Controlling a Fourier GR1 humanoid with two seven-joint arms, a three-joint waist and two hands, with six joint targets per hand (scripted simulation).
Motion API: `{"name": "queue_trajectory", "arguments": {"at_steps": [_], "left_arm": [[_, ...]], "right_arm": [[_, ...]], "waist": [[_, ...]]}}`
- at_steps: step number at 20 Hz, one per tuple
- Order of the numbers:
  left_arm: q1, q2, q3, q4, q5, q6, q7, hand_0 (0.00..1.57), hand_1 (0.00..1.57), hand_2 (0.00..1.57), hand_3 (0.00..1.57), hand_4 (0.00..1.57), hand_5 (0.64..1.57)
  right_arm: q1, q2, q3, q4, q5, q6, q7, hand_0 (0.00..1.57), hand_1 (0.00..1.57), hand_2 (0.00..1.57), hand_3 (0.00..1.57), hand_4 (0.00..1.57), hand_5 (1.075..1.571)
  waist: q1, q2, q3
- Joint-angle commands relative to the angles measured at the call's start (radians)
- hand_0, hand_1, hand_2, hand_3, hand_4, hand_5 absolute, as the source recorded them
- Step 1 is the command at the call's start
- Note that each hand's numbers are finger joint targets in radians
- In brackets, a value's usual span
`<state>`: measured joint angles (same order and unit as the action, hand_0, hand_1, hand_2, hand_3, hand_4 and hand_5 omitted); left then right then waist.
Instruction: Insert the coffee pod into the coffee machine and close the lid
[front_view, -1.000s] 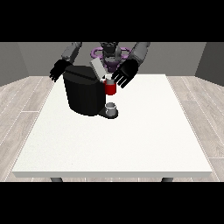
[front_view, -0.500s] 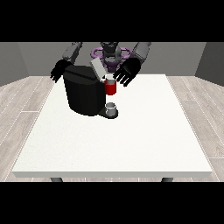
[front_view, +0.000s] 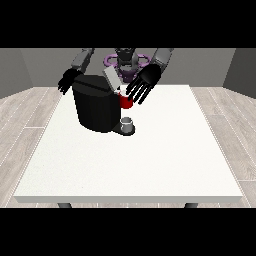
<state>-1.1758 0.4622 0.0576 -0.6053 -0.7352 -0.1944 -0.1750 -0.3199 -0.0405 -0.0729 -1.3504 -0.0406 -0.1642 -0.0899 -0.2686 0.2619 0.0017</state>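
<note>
Front view only. Shows black coffee machine (front_view: 95, 107) toward the table's far left, lid (front_view: 111, 79) raised and tilted. Small grey cup (front_view: 128, 122) on the machine's base at its right front. Coffee pod: probably the small grey-white item in the red holder (front_view: 125, 101) at the machine's right shoulder, just under the lid; hard to tell whether fully seated.

Hand at the view's right (front_view: 144, 82) hovering just above and beside the red holder, fingers spread and straight, holding nothing. Hand at the view's left (front_view: 66, 81) behind the machine's far left corner, fingers relaxed and apart, also gripping nothing.

Judged step: pod at or in its slot, lid not yet shut. Next move likely calls for pressing the lid down from above.

White table (front_view: 150, 165) offers wide bare room in front and to the right; machine fairly near the far left corner.
</note>
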Motion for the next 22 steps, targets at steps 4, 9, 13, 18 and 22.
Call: {"name": "queue_trajectory", "arguments": {"at_steps": [4,9,13,18,22], "left_arm": [[-0.033,-0.009,-0.002,-0.004,-0.018,-0.022,0.027,0.00,0.00,0.00,0.00,0.00,1.571],[0.037,-0.013,0.000,-0.015,-0.016,-0.039,0.017,0.00,0.00,0.00,0.00,0.00,1.571],[0.077,-0.027,-0.001,-0.048,-0.017,-0.022,-0.013,0.00,0.00,0.00,0.00,0.00,1.571],[0.123,-0.161,0.097,-0.076,0.134,-0.060,0.037,0.00,0.00,0.00,0.00,0.00,1.571],[0.234,-0.233,0.214,-0.082,0.266,0.014,-0.041,0.00,0.00,0.00,0.00,0.25,1.571]], "right_arm": [[-0.016,0.039,0.020,0.039,0.034,-0.066,-0.018,0.00,0.00,0.00,0.00,0.36,1.571],[0.028,-0.010,-0.027,0.040,-0.021,-0.002,0.009,0.00,0.00,0.00,0.00,0.38,1.571],[0.036,-0.022,-0.049,0.067,-0.031,-0.001,-0.004,0.00,0.00,0.00,0.00,0.41,1.571],[0.088,-0.027,-0.097,0.142,-0.030,-0.034,-0.053,0.00,0.00,0.00,0.00,0.38,1.571],[0.124,-0.031,-0.087,0.091,-0.035,-0.028,-0.014,0.00,0.00,0.00,0.00,0.43,1.571]], "waist": [[0.018,0.006,-0.0015],[0.036,-0.086,-0.0015],[0.077,-0.102,-0.0015],[0.172,-0.199,-0.0015],[0.181,-0.259,-0.0035]]}}
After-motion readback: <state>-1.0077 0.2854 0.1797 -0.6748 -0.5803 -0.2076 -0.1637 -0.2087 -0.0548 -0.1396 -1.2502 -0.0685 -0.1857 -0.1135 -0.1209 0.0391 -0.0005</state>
